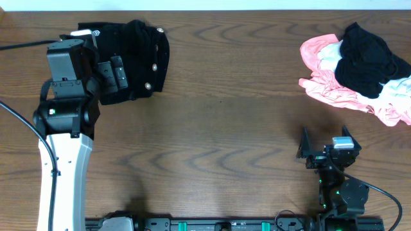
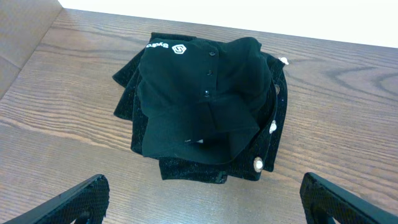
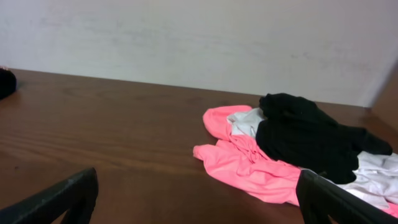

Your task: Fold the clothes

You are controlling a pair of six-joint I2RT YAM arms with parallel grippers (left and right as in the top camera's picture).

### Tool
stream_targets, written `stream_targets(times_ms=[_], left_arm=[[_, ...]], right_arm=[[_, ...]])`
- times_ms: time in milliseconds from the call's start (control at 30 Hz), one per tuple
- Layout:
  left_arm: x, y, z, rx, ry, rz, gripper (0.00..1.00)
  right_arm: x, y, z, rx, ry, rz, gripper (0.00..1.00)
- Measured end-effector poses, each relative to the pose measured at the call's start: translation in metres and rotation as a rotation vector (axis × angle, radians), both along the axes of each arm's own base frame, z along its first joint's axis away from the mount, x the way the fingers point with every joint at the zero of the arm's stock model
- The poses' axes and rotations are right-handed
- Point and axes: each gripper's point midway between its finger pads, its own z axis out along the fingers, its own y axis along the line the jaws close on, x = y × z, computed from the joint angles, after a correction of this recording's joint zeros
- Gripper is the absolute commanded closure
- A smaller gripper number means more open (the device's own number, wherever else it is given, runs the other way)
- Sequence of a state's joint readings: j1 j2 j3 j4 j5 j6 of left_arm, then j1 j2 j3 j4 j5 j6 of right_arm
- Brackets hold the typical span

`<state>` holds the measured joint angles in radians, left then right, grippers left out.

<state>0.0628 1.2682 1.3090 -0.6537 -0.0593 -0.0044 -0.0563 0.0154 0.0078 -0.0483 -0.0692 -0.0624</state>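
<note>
Nearest you in the overhead view is the left arm (image 1: pixel 61 160), its white link rising from the near left edge of the table (image 1: pixel 225 128). The left gripper (image 1: pixel 117 72) hovers over the near-left edge of the folded black stack (image 1: pixel 141 54). That stack sits at the far left, close to the table's far edge. At the far right lies the loose heap: a pink garment (image 1: pixel 324 86) under a black garment (image 1: pixel 366 61), with a white garment (image 1: pixel 398 86) running to the frame's right edge. The right gripper (image 1: pixel 326 144) hovers at the near right, well apart from the heap. Between stack and heap you have a broad stretch of bare wood. In the left wrist view, the left gripper (image 2: pixel 211 202) is spread wide and holds nothing, with one fingertip in each lower corner. The black stack (image 2: pixel 205 106) lies ahead of them, apart from both. Its top layer shows a white logo (image 2: pixel 168 48) toward the far edge, and white snaps (image 2: pixel 257 163) dot the right edge. The table's far edge runs just behind the stack, and bare wood shows on both sides of it. In the right wrist view, the right gripper (image 3: pixel 199 202) is also spread wide and holds nothing. The pink garment (image 3: pixel 249 162) lies ahead and to the right, its ragged near edge toward you. The black garment (image 3: pixel 305 134) is on top and the white garment (image 3: pixel 373 174) is at the right. Open tabletop stretches away to the left as far as the wall.
</note>
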Motion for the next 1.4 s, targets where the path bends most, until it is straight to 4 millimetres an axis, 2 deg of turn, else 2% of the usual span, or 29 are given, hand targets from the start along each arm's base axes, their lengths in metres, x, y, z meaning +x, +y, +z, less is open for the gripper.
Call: stream_targets(times_ms=[1300, 1400], left_arm=[[-0.0002, 0.0, 0.0002, 0.0, 0.0, 0.0, 0.02], [-0.0062, -0.0004, 0.0005, -0.001, 0.01, 0.0, 0.02]], right_arm=[[-0.0004, -0.001, -0.0034, 0.0, 0.014, -0.006, 0.01], [-0.0004, -0.001, -0.0034, 0.0, 0.014, -0.006, 0.01]])
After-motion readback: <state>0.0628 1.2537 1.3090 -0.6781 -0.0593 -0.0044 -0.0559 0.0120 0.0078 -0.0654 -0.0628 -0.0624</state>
